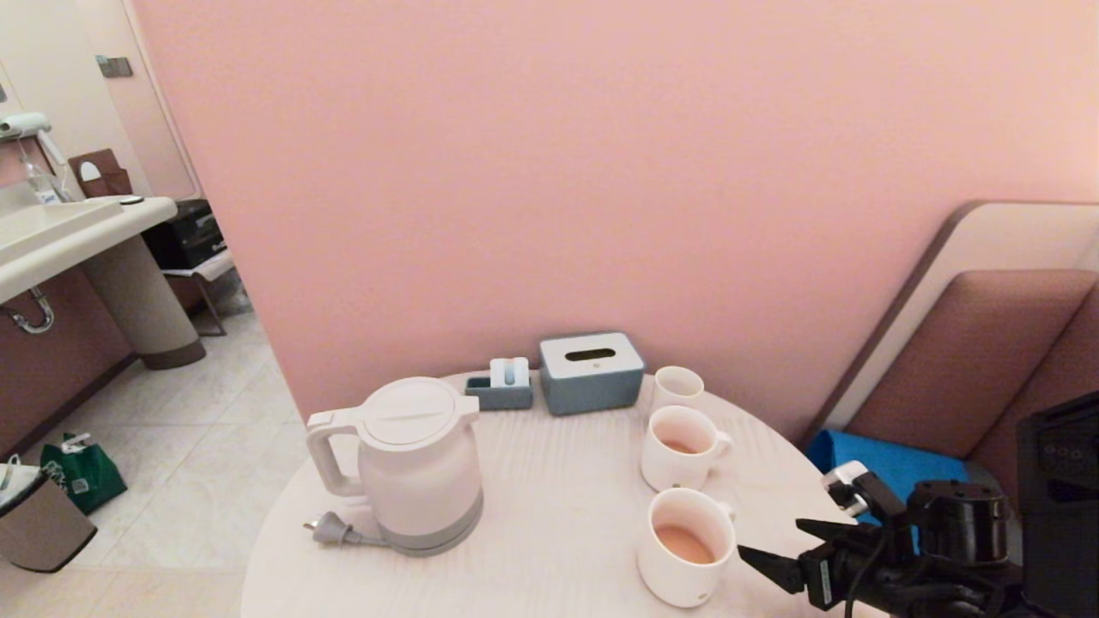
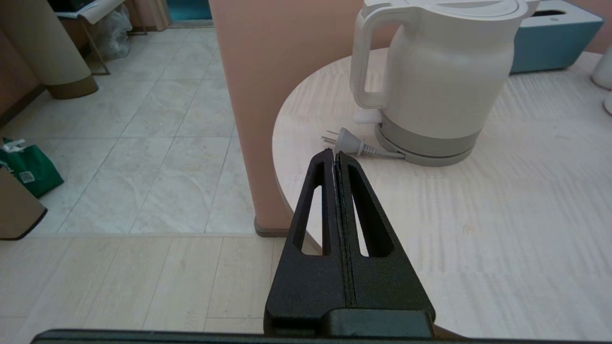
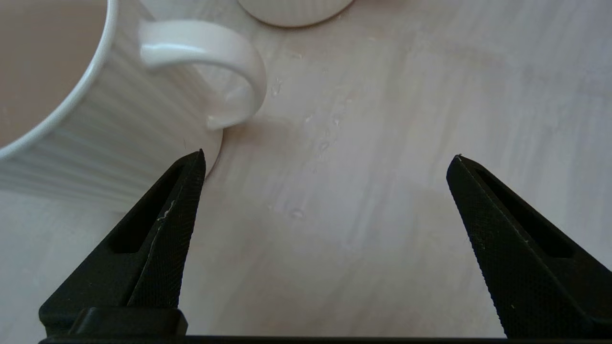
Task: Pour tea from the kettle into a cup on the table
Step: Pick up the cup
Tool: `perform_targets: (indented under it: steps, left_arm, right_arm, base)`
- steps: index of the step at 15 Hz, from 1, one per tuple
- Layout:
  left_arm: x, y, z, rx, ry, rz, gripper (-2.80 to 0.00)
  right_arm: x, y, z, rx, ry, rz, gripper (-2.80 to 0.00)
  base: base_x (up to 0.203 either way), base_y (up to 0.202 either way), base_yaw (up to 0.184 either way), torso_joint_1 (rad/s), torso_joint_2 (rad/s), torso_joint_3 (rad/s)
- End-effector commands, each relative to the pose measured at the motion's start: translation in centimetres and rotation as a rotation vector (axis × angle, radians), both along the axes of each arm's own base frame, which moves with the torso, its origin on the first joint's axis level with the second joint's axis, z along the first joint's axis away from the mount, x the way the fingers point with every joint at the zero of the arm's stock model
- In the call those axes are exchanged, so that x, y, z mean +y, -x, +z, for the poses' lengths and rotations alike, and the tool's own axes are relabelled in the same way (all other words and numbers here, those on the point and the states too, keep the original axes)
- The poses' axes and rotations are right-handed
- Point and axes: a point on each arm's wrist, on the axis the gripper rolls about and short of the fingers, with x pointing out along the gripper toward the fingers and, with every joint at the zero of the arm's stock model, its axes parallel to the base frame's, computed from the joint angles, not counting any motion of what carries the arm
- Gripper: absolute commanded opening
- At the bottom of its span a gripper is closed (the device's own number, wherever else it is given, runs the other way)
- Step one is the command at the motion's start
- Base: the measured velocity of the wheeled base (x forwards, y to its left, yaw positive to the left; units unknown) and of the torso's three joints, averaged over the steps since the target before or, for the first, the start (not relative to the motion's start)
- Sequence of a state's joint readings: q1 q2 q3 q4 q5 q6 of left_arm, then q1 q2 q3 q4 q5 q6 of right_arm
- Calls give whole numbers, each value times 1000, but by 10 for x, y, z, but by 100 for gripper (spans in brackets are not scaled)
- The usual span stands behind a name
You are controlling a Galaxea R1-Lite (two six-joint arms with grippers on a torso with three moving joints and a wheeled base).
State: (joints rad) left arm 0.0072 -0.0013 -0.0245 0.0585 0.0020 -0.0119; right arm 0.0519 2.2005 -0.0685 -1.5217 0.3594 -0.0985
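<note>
Kettle (image 1: pixel 421 463) upright on table (image 1: pixel 558 515), both mugs hold tea; near cup (image 1: pixel 685 546) filled. Right gripper (image 3: pixel 327 160) spread wide beside it, left gripper (image 2: pixel 334 155) closed, empty. Pour looks done.

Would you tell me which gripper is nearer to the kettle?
Left. The shut left gripper points at the kettle from near its plug; the open right gripper is by the nearest mug.
</note>
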Motion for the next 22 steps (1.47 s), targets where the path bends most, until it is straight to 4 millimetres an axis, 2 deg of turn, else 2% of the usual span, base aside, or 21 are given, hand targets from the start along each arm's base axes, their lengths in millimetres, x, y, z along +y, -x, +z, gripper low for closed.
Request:
perform_targets:
  steps: [1, 9, 17, 22]
  left_arm:
    - [0, 0, 0, 2, 0, 1, -280]
    - [0, 0, 0, 2, 0, 1, -280]
    - [0, 0, 0, 3, 0, 1, -280]
    - [0, 0, 0, 2, 0, 0, -280]
  right_arm:
    - [0, -9, 4, -61, -5, 2, 0]
    - [-2, -28, 1, -108, 2, -24, 0]
    - [19, -31, -3, -99, -1, -19, 0]
    - [22, -37, -5, -110, 0, -18, 0]
  base:
    - [0, 0, 0, 0, 0, 0]
    - [0, 0, 0, 0, 0, 0]
    - [0, 0, 0, 0, 0, 0]
    - [0, 0, 0, 0, 0, 0]
